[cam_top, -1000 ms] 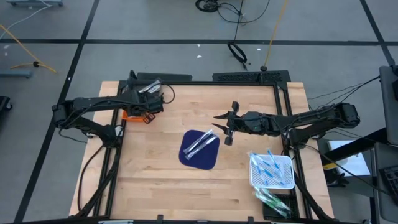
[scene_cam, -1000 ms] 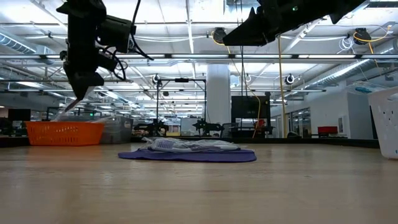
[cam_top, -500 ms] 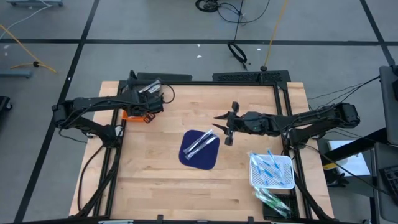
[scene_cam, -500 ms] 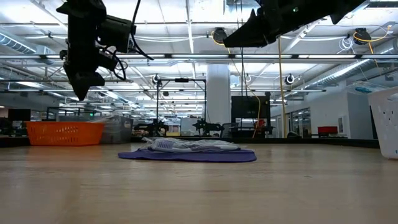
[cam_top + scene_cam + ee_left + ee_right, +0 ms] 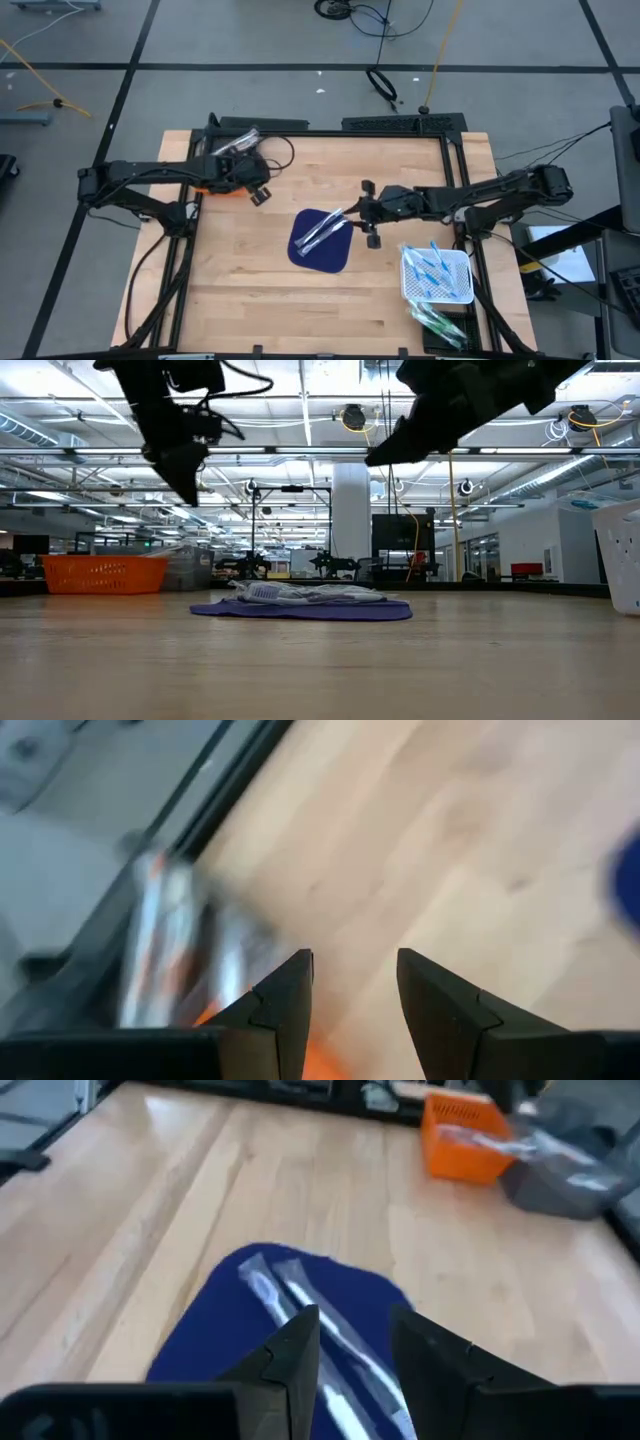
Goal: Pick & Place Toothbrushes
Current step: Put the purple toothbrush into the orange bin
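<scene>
Nearest in the high view, we saw blue toothbrushes (image 5: 432, 268) filling a white basket (image 5: 437, 276) at the worktop (image 5: 250, 290) edge. Mid-worktop, two wrapped toothbrushes (image 5: 322, 231) lay on the dark blue mat (image 5: 322, 243); the right tool (image 5: 361, 214) hung beside it, fingers narrowly parted, empty. Farther, the left tool (image 5: 262, 190) was near the orange basket (image 5: 466, 1135), narrowly parted, empty. Both wrist views showed wrapped contents in that basket.
</scene>
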Motion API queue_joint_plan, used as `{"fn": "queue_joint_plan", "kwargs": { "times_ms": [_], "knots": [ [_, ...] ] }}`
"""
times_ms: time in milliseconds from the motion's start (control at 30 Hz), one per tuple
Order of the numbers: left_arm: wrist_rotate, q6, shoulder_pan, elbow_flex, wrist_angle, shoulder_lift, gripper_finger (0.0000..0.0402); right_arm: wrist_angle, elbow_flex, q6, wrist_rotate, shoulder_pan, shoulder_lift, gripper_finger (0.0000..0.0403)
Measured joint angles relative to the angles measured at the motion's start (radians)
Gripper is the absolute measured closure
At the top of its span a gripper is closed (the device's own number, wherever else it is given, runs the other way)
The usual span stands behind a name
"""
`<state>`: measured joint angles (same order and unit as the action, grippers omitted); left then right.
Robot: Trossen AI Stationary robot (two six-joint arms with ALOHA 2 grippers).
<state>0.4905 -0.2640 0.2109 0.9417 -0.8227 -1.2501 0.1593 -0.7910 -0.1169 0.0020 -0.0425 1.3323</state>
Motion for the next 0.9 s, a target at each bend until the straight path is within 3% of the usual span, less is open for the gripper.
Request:
{"fn": "queue_joint_plan", "kwargs": {
  "times_ms": [167,367,633,900],
  "knots": [
    [-0.104,0.078,-0.023,0.0,0.153,-0.009,0.0252,-0.003,0.0,-0.008,-0.006,-0.005,0.091,0.0291],
    [-0.175,0.103,-0.046,0.0,0.218,-0.009,0.0252,0.012,0.0,-0.053,-0.005,-0.005,0.182,0.0291],
    [-0.179,0.095,-0.088,-0.01,0.258,-0.008,0.0252,0.043,0.001,-0.106,0.002,-0.002,0.269,0.0291],
    [-0.18,0.057,-0.141,-0.122,0.378,-0.008,0.0252,0.107,0.0,-0.113,0.001,0.031,0.36,0.0291]
  ]
}}
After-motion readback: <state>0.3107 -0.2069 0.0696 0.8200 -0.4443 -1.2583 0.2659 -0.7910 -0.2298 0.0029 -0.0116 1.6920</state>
